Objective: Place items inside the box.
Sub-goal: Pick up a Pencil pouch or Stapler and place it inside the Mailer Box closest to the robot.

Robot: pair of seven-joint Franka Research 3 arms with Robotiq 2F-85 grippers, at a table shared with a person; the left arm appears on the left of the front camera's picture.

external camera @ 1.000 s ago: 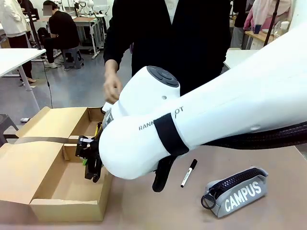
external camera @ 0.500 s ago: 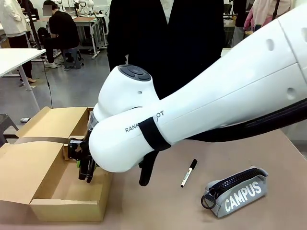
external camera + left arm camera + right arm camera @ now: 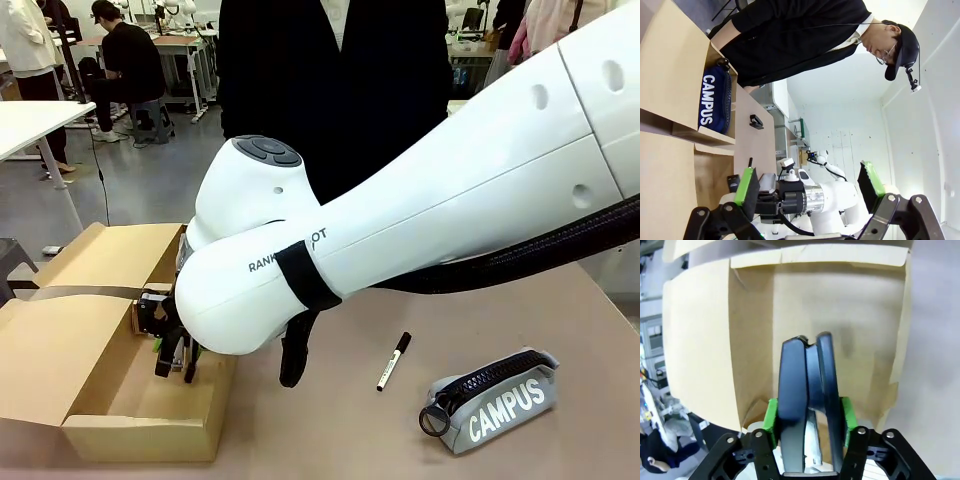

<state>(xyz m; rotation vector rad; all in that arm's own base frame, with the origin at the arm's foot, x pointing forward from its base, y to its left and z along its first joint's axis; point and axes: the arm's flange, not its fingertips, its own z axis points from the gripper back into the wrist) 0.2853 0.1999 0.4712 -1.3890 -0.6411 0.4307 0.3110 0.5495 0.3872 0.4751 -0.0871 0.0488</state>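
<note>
Your right claw [image 3: 809, 416] is clamped on the stapler [image 3: 807, 385], with a green pad against each of its sides and its nose pointing down at the floor of the box [image 3: 700, 340]. In the front view the claw hangs within the box opening, close to the right wall. How far the nose stands above the cardboard cannot be told. Step in hand, as judged: release of the stapler into the box. Bring the nose down near the floor and hold off the right wall. Then part the pads fully and lift straight up, so nothing is dragged back out. Expect the stapler to topple flat, and leave it room to do so. Your left claw [image 3: 810, 182] stands wide apart and empty. Its camera shows the navy case [image 3: 715, 102] already lying in the other, far box. Outstanding on the table are the marker [image 3: 393, 361] and, to its right, the grey case [image 3: 490, 402]. Against the frame a second ago, the right arm has swung further left and the claw sits further over the box. The person's hand, then raised by the far wall, is withdrawn. Marker and grey case are unmoved.
</note>
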